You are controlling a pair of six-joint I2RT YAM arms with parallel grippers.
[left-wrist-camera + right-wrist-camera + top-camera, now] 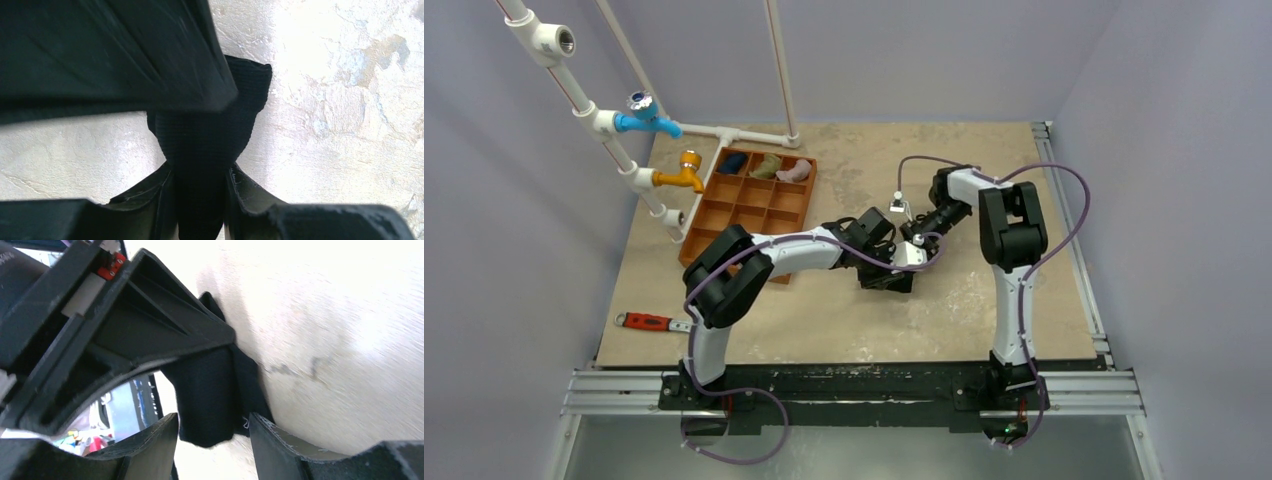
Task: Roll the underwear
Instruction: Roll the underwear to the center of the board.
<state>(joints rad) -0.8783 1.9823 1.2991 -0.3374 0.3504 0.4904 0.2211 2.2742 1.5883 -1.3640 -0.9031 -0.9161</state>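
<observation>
Both claws at the underwear (200,140)
The left claw (200,172) pinches it tight, at 4 o'clock from the tray (736,215); the right claw (212,420) sits open around it. Best to keep one end firm, turn slowly, keep the roll snug
</observation>
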